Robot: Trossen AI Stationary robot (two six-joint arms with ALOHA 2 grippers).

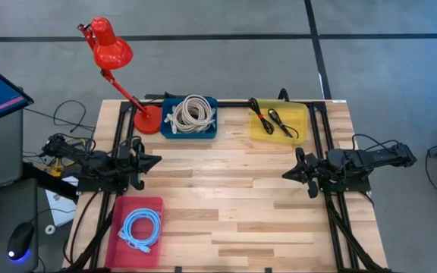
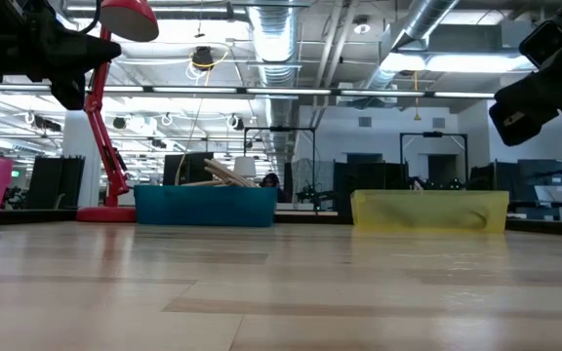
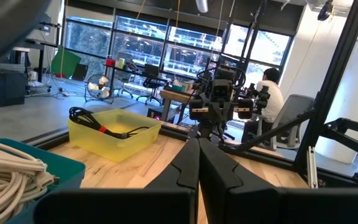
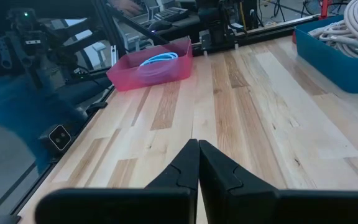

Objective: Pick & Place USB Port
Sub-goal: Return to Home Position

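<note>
We find the blue cable (image 1: 140, 228) coiled in the red bin (image 1: 116, 227), near the left jaws, toward the front edge of the desk (image 1: 234, 205). The beige cables (image 1: 192, 112) fill the blue bin (image 1: 167, 130) on the far side of those same jaws, and the black cable (image 1: 268, 117) lies in the yellow bin (image 1: 298, 114) beyond the right jaws. Both pairs of jaws are pressed closed on nothing, held above the desk and pointing at each other from its opposite sides. A red lamp (image 1: 111, 49) stands beside the blue bin.

Wooden table (image 1: 234, 197) bears red bin (image 1: 124, 206), blue bin (image 1: 190, 134), yellow bin (image 1: 298, 114), lamp (image 1: 148, 120).
</note>
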